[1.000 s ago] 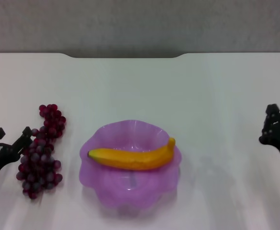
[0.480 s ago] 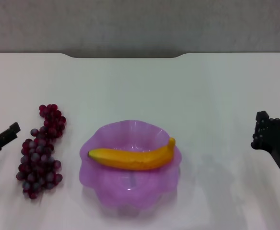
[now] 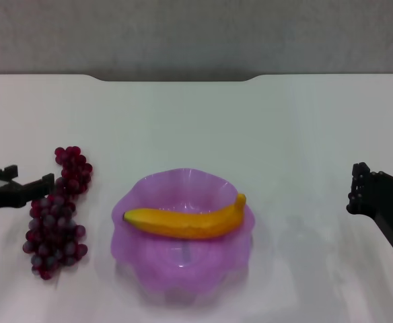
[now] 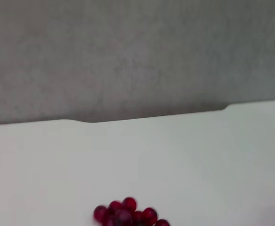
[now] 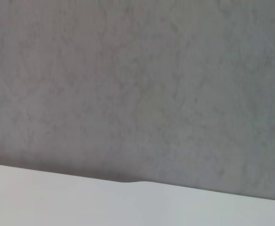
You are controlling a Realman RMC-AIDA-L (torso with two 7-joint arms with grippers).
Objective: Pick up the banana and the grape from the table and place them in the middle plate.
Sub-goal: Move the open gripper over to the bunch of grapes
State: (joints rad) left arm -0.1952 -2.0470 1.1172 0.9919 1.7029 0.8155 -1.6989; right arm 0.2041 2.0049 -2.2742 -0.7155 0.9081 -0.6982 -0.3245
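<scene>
The yellow banana (image 3: 183,222) lies across the translucent purple middle plate (image 3: 183,176) at the centre front of the white table (image 3: 284,121). The dark red grape bunch (image 3: 56,215) lies on the table left of the plate; its far end also shows in the left wrist view as grapes (image 4: 128,214). My left gripper (image 3: 28,176) is open at the bunch's upper left side, with one fingertip at the grapes' edge and nothing held. Well apart from the plate, my right gripper (image 3: 361,188) hovers at the right edge of the table.
A grey wall runs behind the table's notched far edge (image 3: 176,79). Bare white tabletop lies between the plate and the right gripper and across the far half.
The left gripper drew back toward the left edge, then came in again, a little farther up beside the grapes. The right gripper drifted left toward the plate. Banana and grapes did not move.
</scene>
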